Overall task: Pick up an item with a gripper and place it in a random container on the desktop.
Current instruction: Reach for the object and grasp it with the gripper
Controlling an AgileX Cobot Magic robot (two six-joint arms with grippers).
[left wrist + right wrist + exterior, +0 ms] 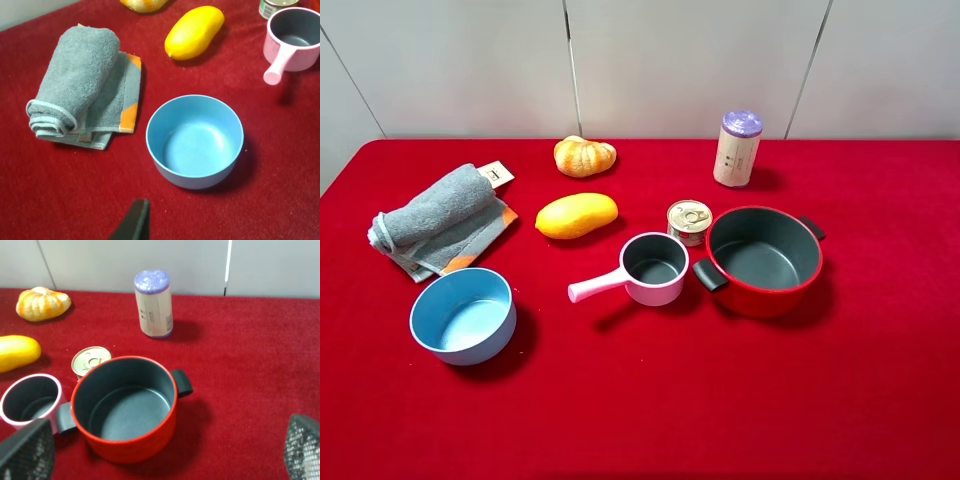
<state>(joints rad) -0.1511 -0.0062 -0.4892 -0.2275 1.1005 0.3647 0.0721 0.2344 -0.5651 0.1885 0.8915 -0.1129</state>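
The item (737, 148), a beige cylinder with a lilac crinkled top, stands upright at the back right of the red table; the right wrist view shows it (154, 305) beyond the red pot. The container, a light blue bowl (470, 350), sits empty at the front left and fills the middle of the left wrist view (200, 177). My right gripper (165, 447) is open, with its two mesh fingertips wide apart and nothing between them. Of my left gripper only one dark finger (134, 220) shows, short of the bowl. Neither gripper appears in the exterior high view.
A red two-handled pot (760, 290), a pink handled saucepan (650, 290) and a silver tin can (689, 220) cluster mid-table. A yellow mango (576, 215), an orange pumpkin-shaped piece (584, 156) and a rolled grey towel (440, 215) lie to the left.
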